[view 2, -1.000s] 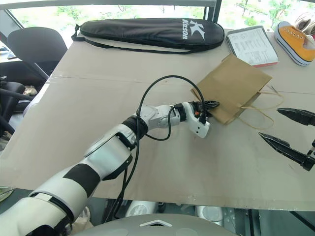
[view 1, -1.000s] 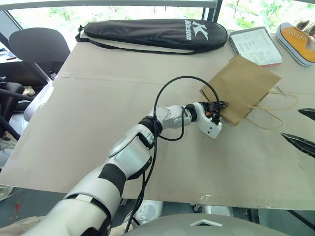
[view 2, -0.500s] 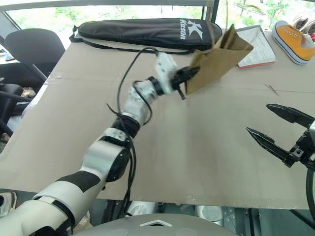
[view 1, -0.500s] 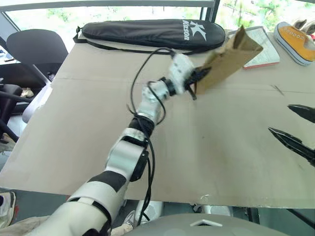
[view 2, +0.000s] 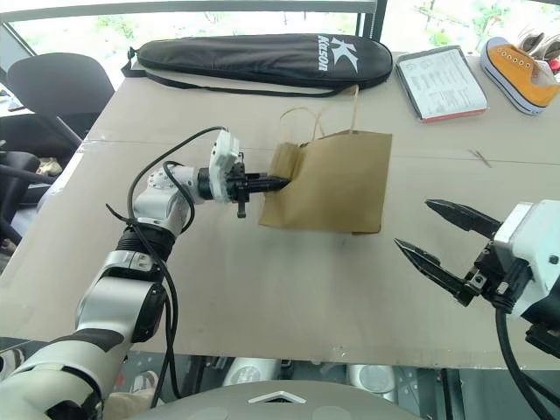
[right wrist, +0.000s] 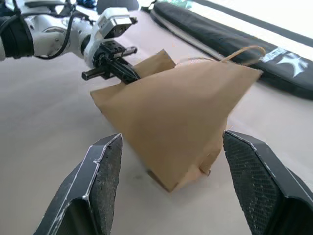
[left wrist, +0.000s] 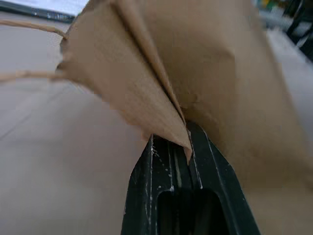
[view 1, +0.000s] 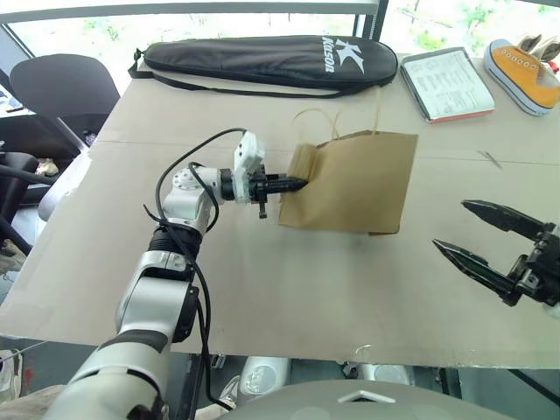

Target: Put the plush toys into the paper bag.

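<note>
The left gripper [view 1: 297, 184] was clamped on one side edge of the paper bag [view 1: 354, 179], its two black fingers [left wrist: 161, 171] pressed together over a fold of the brown paper. The bag stood upright near the middle of the table [view 1: 175, 262], its thin cord handles [view 1: 319, 118] rising from the top edge. Whether its base rested on the table or hung just above it could not be told for sure. The right gripper [view 2: 437, 249] hovered over the table's right side, apart from the bag, fingers spread wide and holding nothing; from its wrist camera the bag sat between and beyond the two pads [right wrist: 105, 178]. Along the far edge of the table lay a long black racket case [view 1: 271, 59], a printed sheet on a board [view 1: 446, 80] and, at the far right corner, an orange sneaker [view 1: 525, 74]. A dark chair [view 1: 66, 87] stood beyond the table's left corner
</note>
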